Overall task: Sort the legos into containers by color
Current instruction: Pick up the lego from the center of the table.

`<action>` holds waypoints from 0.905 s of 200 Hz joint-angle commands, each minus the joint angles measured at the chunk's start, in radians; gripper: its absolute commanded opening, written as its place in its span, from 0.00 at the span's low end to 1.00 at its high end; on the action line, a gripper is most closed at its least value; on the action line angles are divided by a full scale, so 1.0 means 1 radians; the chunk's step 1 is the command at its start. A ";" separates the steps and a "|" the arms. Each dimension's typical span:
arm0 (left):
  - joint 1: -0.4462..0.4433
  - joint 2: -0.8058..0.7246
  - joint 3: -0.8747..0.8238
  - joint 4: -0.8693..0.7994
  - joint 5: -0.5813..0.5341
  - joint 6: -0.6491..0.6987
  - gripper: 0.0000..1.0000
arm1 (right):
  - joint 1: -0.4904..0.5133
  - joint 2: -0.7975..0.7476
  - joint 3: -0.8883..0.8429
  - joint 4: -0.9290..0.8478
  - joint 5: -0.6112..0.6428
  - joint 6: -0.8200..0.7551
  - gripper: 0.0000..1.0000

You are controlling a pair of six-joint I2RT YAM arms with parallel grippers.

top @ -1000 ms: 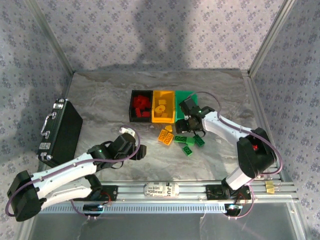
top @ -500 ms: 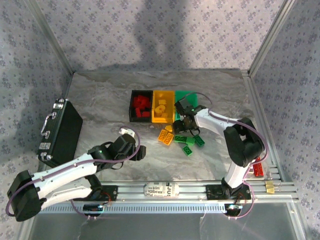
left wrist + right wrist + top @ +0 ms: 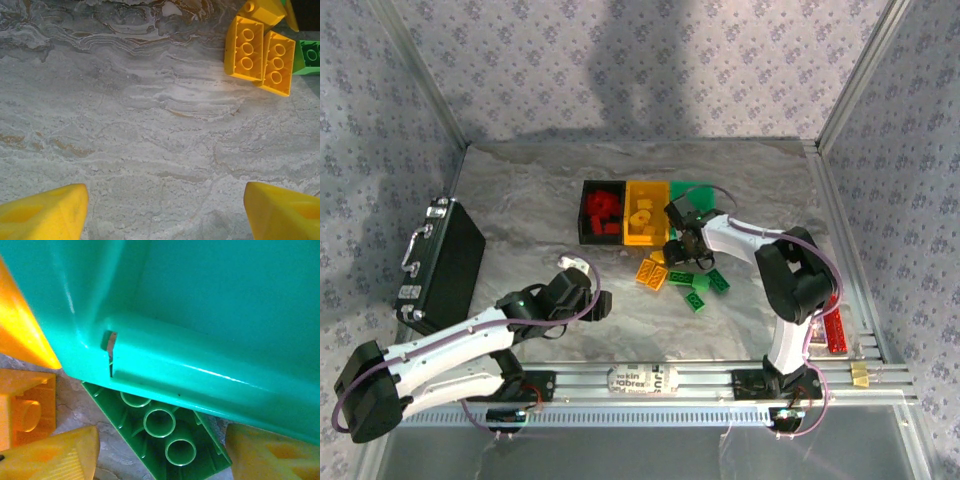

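Hovering above the grey marbled desk [image 3: 125, 125], the left hand [image 3: 162, 200] is released, its yellow fingers [image 3: 45, 210] spread wide over bare stone. Two yellow-orange studded plastic bricks [image 3: 257, 50] lie side by side ahead of it. The right hand [image 3: 162, 452] sits at the front wall of the green rectangular plastic bin [image 3: 225, 315]. It is also released, with a finger on either side of an upturned green plastic brick [image 3: 160, 432] whose far end is hidden by the bin's rim. Seen from above, the green bin stands in a row beside the yellow-orange plastic bin [image 3: 646, 240] and the black plastic bin [image 3: 600, 239], which holds red bricks [image 3: 600, 207]. More green bricks [image 3: 698, 285] lie loose on the desk in front of the bins.
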 commanded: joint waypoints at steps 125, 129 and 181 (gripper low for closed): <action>-0.008 -0.012 -0.017 0.024 -0.021 -0.002 0.81 | 0.075 -0.082 -0.035 -0.038 0.098 0.043 0.30; -0.008 -0.014 -0.017 0.023 -0.019 -0.002 0.81 | 0.081 -0.093 -0.039 -0.040 0.099 0.044 0.29; -0.009 -0.025 -0.017 0.018 -0.016 0.004 0.81 | 0.116 -0.267 -0.063 -0.119 0.149 0.065 0.29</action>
